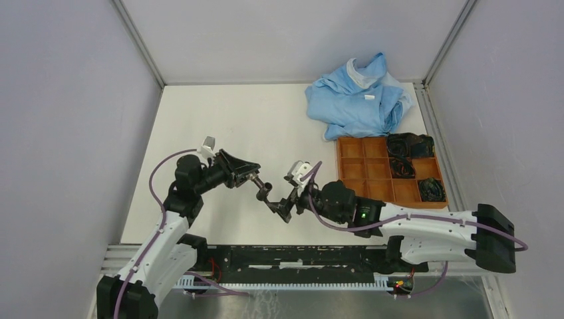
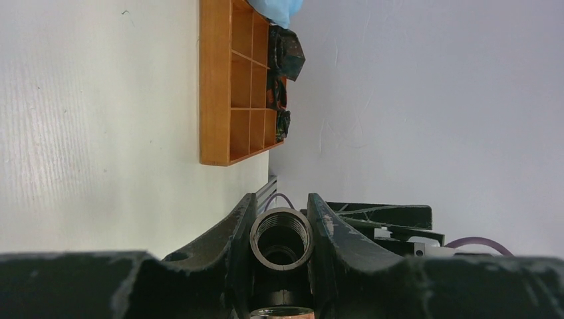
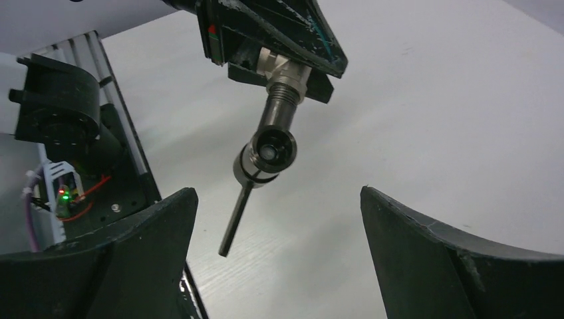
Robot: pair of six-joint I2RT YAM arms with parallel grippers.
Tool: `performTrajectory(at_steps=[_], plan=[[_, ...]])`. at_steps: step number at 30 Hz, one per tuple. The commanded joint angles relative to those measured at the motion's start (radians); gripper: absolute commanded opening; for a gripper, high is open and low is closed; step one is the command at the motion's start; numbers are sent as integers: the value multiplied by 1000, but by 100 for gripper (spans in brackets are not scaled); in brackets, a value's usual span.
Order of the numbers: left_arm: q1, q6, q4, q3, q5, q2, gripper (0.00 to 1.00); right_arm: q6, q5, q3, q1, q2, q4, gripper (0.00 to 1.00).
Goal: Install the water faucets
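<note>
So the left gripper (image 1: pixel 255 177) is clenched on the threaded collar end of the T-shaped faucet piece (image 3: pixel 271 147), holding it up off the surface (image 1: pixel 233 119), near the middle of the surface in the top view. The right gripper (image 1: pixel 287 207) is fully released, with its fingers spread wide on either side of the free end and touching nothing.

My guess is the next step is a regrip for screwing. If so, I'd bring the right gripper in on the round cross barrel, not the skinny rod (image 3: pixel 236 222), since that thing looks like it would slip or act as a lever. Close square to the stem and turn strictly around the stem's axis so the threads don't cross. The left side shouldn't ease up while that happens.

In the top view the long axis runs from the left gripper toward roughly 4 o'clock, free end aimed at the right gripper. From the right wrist, the stem drops from 12 toward 7 o'clock. The barrel's open mouth faces that camera and the rod trails off at 7. I can't tell whether the stubby piece is already threaded on.
</note>
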Motion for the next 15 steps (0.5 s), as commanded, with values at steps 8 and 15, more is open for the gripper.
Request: performTrajectory(at_steps=[8, 15], plan=[[4, 43, 18, 63, 13, -40, 2, 522, -209, 14, -119, 201, 353, 81], [4, 66, -7, 69, 26, -52, 2, 769, -434, -39, -200, 307, 616, 36]])
